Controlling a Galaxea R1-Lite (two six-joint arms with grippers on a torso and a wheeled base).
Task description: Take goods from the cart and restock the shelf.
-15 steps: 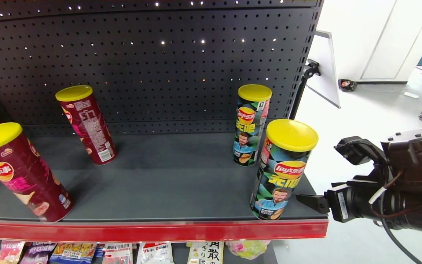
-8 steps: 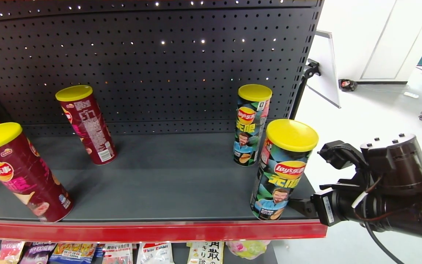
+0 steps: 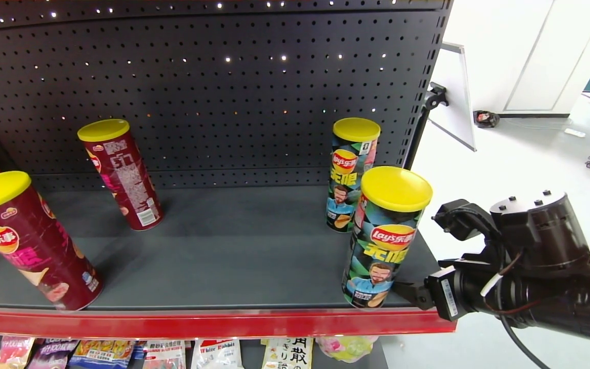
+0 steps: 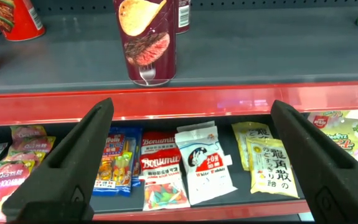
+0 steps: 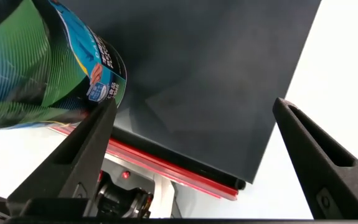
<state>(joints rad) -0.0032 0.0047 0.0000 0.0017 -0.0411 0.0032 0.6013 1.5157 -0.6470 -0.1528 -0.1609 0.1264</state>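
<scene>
Clearance between the right gripper (image 3: 428, 253) and the green chip canister (image 3: 384, 241) is what the coming move turns on. The canister stands on its base, long axis upright and yellow lid on top, just behind the red shelf lip (image 3: 212, 323) at that lip's right end. A rear green canister (image 3: 352, 174) stands near it, farther back from the lip. The right gripper sits off the lip's right end with its fingers spread wide and nothing held between them. The canister lies to the robot's left of it, outside the gap rather than inside. In the right wrist view the gripper (image 5: 194, 162) shows one fingertip right at the lower rim of the canister (image 5: 42, 62). Whether it touches or is only just beside, I cannot tell. The other finger is well away, out past the lip's end. The canister looks delivered to the shelf, so the step in hand is probably letting go or tidying its position. Any pull-away should go rightward, away from the base, since a tall canister this close to the lip could tip forward if caught low. The left gripper (image 4: 185, 155) is parted and empty below the lip, before the snack bags (image 4: 207, 171), under a maroon canister (image 4: 147, 40), so the right arm is far nearer.
</scene>
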